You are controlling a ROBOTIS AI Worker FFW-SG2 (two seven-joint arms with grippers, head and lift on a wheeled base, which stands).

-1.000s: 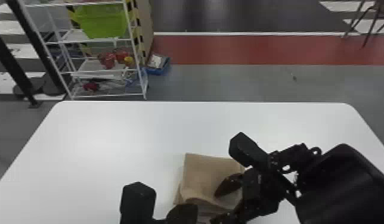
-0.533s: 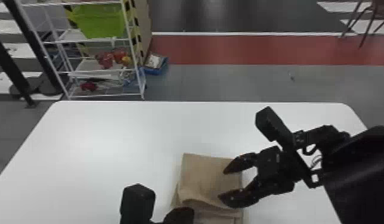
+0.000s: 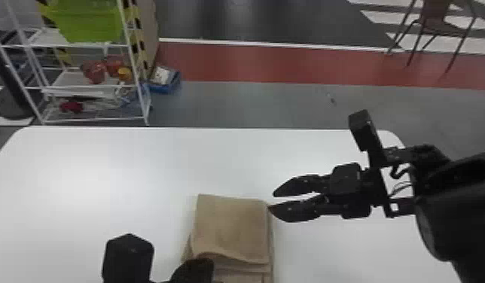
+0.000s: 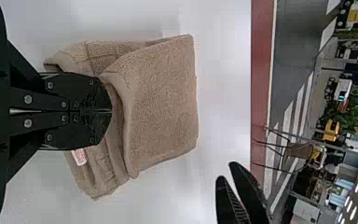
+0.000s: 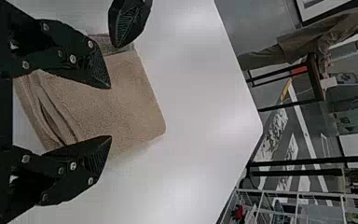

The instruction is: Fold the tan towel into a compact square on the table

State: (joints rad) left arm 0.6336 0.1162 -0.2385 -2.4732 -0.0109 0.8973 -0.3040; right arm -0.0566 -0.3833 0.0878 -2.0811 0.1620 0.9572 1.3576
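- Right gripper, just beyond the right edge of the tan towel: released, with 2 flat black fingers parted, pointed in outline, ribbed on the inner faces in the right wrist view.
- Left gripper, at the towel's near-left part: clenched, with 2 smooth, dark fingers pressed flat together over the loose near folds in the left wrist view.
- Under and around the towel: a matte white table, smooth, with rounded far corners.
- The towel itself, flat on that surface: soft, fuzzy terry cloth, a roughly square upper panel with rounded corners, and uneven stacked layers at the near end.
- Among those near layers: a small white label with red marks.
- Beyond the towel, to the left: a white wire rack, a glossy lime-green bin on 1 shelf, and a blue tray beside the rack.
- Beyond the towel, to the right: a brown chair with thin legs.
- Changed from 1.0 s ago: right gripper drawn off the towel's top, out to the right; left gripper still by the near-left part; towel still folded, near flap much alike.
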